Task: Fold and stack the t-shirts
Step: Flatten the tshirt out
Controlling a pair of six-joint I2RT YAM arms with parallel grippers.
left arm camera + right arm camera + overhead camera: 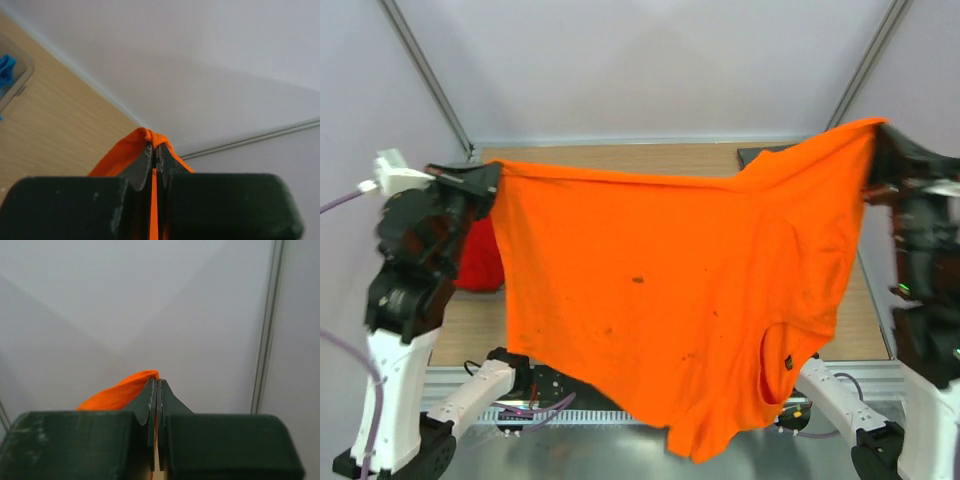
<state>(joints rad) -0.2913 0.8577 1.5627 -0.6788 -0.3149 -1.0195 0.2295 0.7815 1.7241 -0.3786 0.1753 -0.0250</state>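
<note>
A bright orange t-shirt [670, 290] hangs spread wide in the air above the table, its neck opening low at the right and its lowest corner drooping past the table's near edge. My left gripper [488, 180] is shut on its upper left corner, and in the left wrist view the orange cloth [131, 150] bulges over the left gripper [155, 148]. My right gripper [876, 135] is shut on the upper right corner; the right wrist view shows orange cloth [120, 392] pinched by the right gripper [157, 383]. A red t-shirt [480, 258] lies on the table behind my left arm.
The wooden table [650, 157] shows behind the hanging shirt. A dark cloth [760, 153] lies at its back right, mostly hidden. A clear tub [15, 82] with blue cloth [6, 67] sits at the left in the left wrist view. Both arm bases stand at the near edge.
</note>
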